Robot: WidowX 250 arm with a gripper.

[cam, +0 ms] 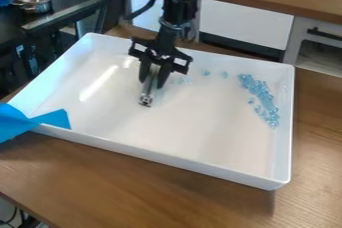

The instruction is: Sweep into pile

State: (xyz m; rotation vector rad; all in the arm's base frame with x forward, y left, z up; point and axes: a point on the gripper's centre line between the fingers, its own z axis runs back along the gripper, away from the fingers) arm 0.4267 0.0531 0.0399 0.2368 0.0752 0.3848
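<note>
Camera view: gripper (pixel 153 78) over white tray (pixel 167 160)
Grip: closed on slim metal tool (pixel 147 94)
Blue beads (pixel 259 92): mostly near right wall, few toward gripper

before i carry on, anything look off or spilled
Some blue beads lie scattered apart from the main cluster, near the far wall of the tray. A bright blue piece oddly overlaps the tray's left corner.

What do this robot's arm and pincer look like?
The arm is black and slender, built of jointed, blocky segments, with a thin dark cable looping out at its side. The pincer is black too: angular, open side frames with cut-out centres sit above two dark, narrow fingers.
</note>
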